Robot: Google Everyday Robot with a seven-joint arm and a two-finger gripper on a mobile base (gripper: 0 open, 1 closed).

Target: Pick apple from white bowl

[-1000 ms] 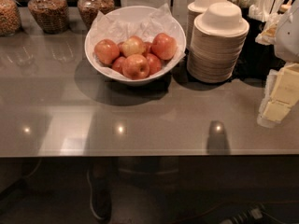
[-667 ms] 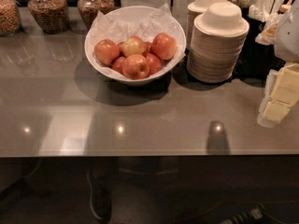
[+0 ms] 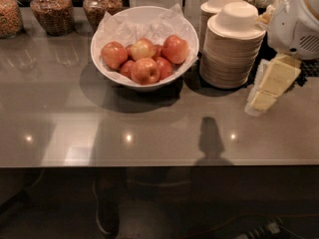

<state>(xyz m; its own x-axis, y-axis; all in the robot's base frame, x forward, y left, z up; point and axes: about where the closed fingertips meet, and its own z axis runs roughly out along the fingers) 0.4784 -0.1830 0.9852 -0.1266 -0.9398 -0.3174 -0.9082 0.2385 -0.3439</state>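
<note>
Grey and glossy, the countertop [image 3: 149,133] of a dim snack bar carries the scene. The robot's gripper [image 3: 269,86], a cream-coloured block under a white arm housing [image 3: 296,26], hangs low over the counter at the right edge. Whether it is released or clenched cannot be told from here; nothing is seen in it. Taken from the gripper, the white bowl [image 3: 107,66] stands well apart, off to its side and a little farther back, with a stack of cream disposable bowls [image 3: 232,54] between the two and a second stack [image 3: 219,6] behind that. Crinkled white paper [image 3: 119,31] lines the bowl, likely to cushion the fruit. The apples lie heaped in its hollow, leaning on one another. The apple [image 3: 175,49] on the side nearest the gripper sits high in the pile, red-orange and unobstructed from above, and looks the easiest to lift out. Three glass jars [image 3: 52,11] of dry goods line the back edge, farther from the gripper than the bowl is. The gripper appears to be moving in toward the stacked bowls and the white bowl beyond. Against the view a second ago, bowl, apples, stacks and jars sit exactly as they did. The gripper and its housing have shifted inward from the edge, toward the stacks and slightly higher. The pick itself has not begun.
</note>
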